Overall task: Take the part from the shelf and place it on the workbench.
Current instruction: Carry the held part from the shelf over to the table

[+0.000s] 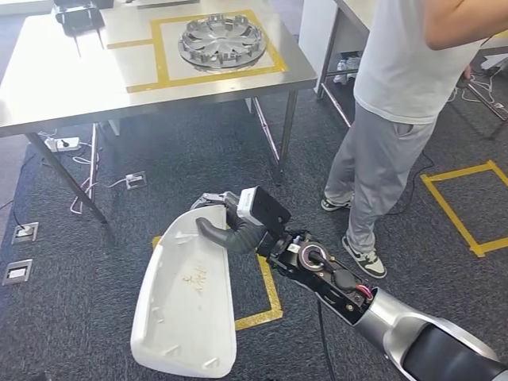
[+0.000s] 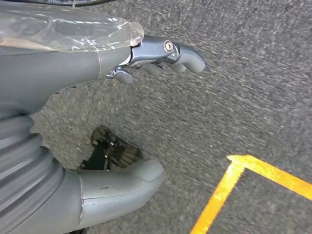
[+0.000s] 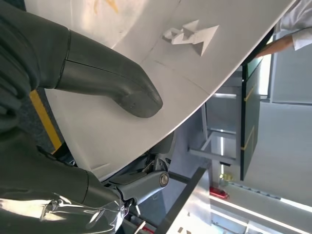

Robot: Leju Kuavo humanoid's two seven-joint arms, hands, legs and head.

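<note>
A large white plastic part, curved like a shell with an orange scrawl on it, hangs over the carpet in the head view. My right hand grips its upper edge, thumb on the inner face and fingers behind. The right wrist view shows that thumb pressed on the white part with the fingers under its rim. The steel workbench stands ahead at upper left, with a silver wheel cover inside a yellow tape square. My left hand hangs over the carpet, fingers loosely curled, holding nothing.
A person in a white shirt and grey trousers stands close on the right. Yellow tape marks squares on the dark carpet. Floor sockets and cables lie under the workbench. A black chair stands behind the bench's far left corner.
</note>
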